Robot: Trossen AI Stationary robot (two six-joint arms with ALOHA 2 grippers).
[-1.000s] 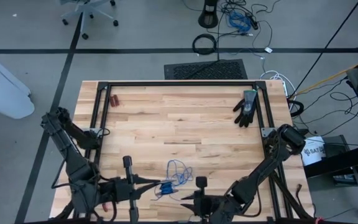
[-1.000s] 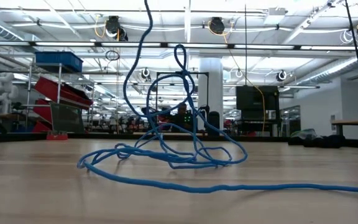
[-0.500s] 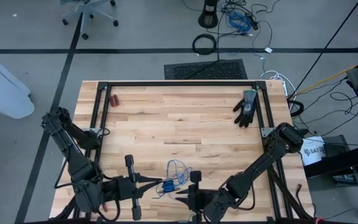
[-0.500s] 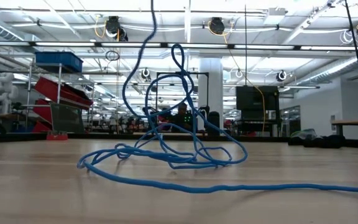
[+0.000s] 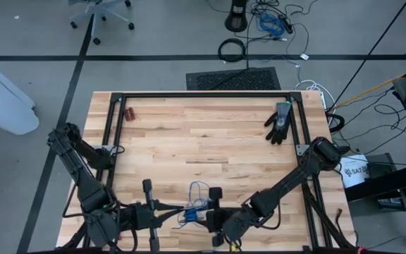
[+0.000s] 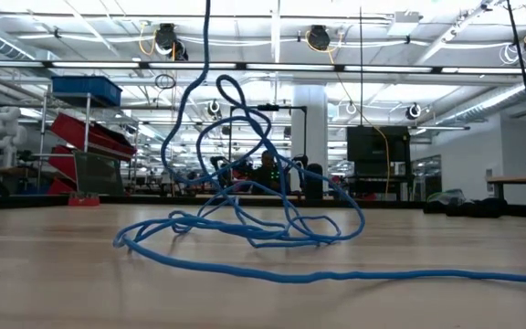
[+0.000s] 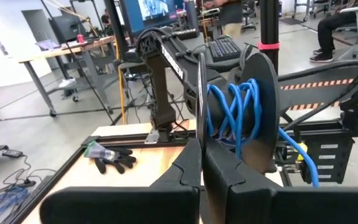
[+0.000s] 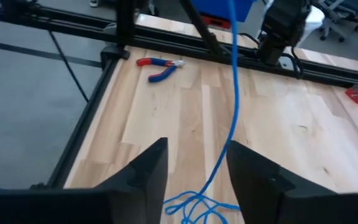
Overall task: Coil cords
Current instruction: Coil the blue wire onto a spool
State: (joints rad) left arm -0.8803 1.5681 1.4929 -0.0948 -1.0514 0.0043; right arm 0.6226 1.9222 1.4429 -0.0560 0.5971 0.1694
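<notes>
Since a sec ago the right hand (image 5: 204,214) has slid in toward the cord (image 5: 197,200) from the right and spread its fingers wide; the cord's upright loops have shifted left and leaned in the low view.

The cord (image 6: 245,219) lies near the worktop's (image 5: 203,134) front edge, a loose tangle w/ one long strand trailing off to the side and another rising straight up. The wrist view of the right hand shows that strand (image 8: 232,81) hanging free between its spread fingers, not pinched. Left hand (image 5: 180,209), just left of the cord, is clenched on a black reel with blue cord wound on it.

Progress, judging by this: early. No tidy coil yet, loops uneven, most of the winding left.

Glove (image 5: 280,121) sits well away at the far right corner; pliers (image 8: 160,67) at the near left. Partial lettering "SAT" on a white bucket (image 5: 355,171) right of the worktop; nothing else readable.
</notes>
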